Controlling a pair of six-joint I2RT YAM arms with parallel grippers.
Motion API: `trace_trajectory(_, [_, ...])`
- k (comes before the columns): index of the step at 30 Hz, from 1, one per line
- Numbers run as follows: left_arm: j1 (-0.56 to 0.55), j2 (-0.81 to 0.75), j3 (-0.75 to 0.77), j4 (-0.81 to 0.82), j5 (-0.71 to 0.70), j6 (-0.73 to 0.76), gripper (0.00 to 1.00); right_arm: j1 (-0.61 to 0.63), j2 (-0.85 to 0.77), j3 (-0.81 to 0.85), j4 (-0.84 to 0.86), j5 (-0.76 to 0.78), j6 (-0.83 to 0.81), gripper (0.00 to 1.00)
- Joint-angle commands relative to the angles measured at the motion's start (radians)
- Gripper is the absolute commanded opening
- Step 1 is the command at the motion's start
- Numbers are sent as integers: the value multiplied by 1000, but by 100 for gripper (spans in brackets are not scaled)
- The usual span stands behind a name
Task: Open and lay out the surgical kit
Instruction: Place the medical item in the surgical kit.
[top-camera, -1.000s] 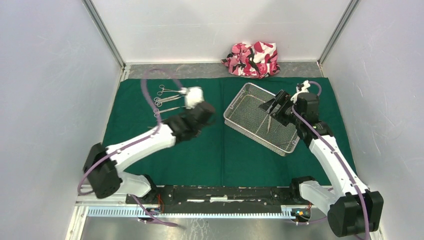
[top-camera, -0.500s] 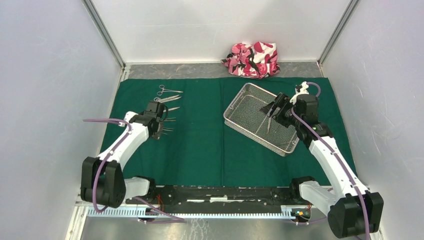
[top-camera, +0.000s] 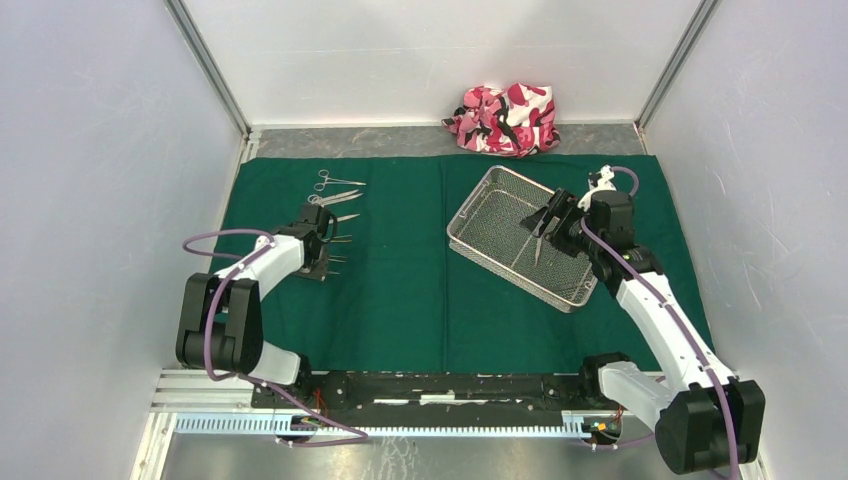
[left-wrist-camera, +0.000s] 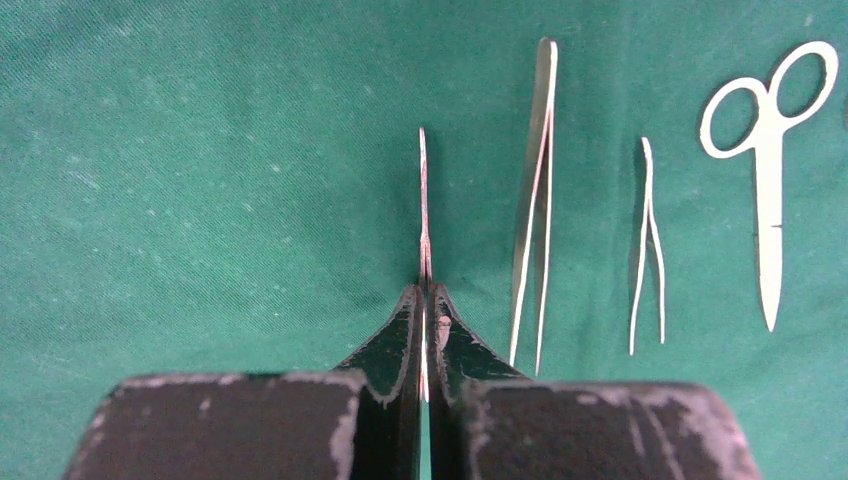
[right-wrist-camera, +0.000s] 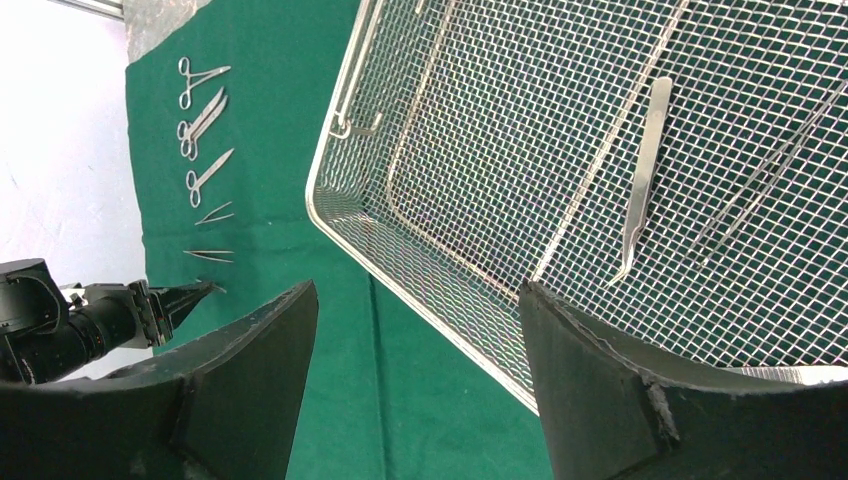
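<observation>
The green cloth (top-camera: 430, 300) lies spread flat, its edges short of the side walls. The left gripper (left-wrist-camera: 425, 295) sits low over the cloth's left part, fingers closed on thin tweezers (left-wrist-camera: 422, 200) seen edge-on. These run parallel to the longer tweezers (left-wrist-camera: 535, 200), short tweezers (left-wrist-camera: 647, 250) and scissors (left-wrist-camera: 768, 150) lined up beside them, apart from one another. The wire tray (top-camera: 466, 208) rests skewed on the cloth's right half, one corner near the cloth's far edge. The right gripper (right-wrist-camera: 418, 290) hangs above the tray with fingers spread wide, holding nothing. Bent-tip tweezers (right-wrist-camera: 640, 180) and slim forceps (right-wrist-camera: 770, 170) lie on the mesh. A broad strip of bare cloth separates the row from the tray. A camouflage bundle (top-camera: 505, 118) sits beyond the cloth's far edge.
</observation>
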Motion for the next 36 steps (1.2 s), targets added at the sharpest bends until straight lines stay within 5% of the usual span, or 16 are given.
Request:
trace_trajectory(1, [4,18,-34,51,-20,-48,2,-1,12,-18,48,-3,-4,79])
trace_trajectory(8, [4,40,-27,53,0,-15,17,-2,17,-21,54,-5,-3,79])
trace_trajectory(13, [4,-7,-18,28,-11,14,38,-1,15,-23,55,-6,-8,78])
trace_trajectory(21, [4,-241,3,-69,32,93,67,-1,70,60,-78,128,-225,78])
trace_trajectory(26, [4,-450,30,43,76,375,83,-1,176,136,-214,317,-393,78])
trace_trajectory(30, [4,-566,19,283,294,786,90,-3,252,165,-218,323,-401,80])
trace_trajectory(36, [-13,-590,63,372,600,1011,94,-4,393,194,-166,262,-343,79])
